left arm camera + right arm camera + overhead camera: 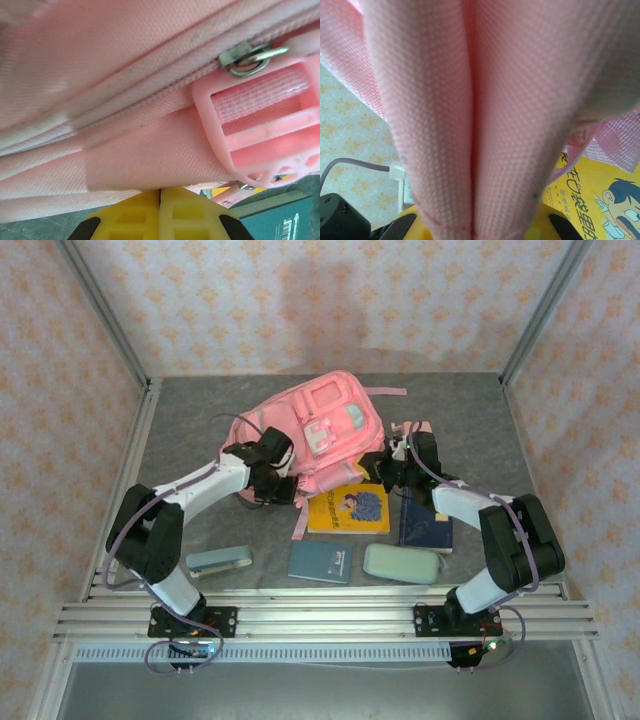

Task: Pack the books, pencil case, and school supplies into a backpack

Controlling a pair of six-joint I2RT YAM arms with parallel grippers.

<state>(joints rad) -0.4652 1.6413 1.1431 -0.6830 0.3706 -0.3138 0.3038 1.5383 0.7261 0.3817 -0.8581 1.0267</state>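
Packing appears unbegun: books (347, 510), pencil case (400, 563) and stapler (220, 560) are left on the bench (180, 440) before the backpack (320, 430), its fabric pinched by right fingers (540, 225), left fingers (135, 215) pressed together.

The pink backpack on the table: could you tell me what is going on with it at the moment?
Both arms are at the backpack. The right gripper is shut on a fold of its pink fabric; the left gripper is shut against its side, by a strap buckle. The yellow book, navy book, teal notebook, pencil case and stapler lie unpacked on the table.
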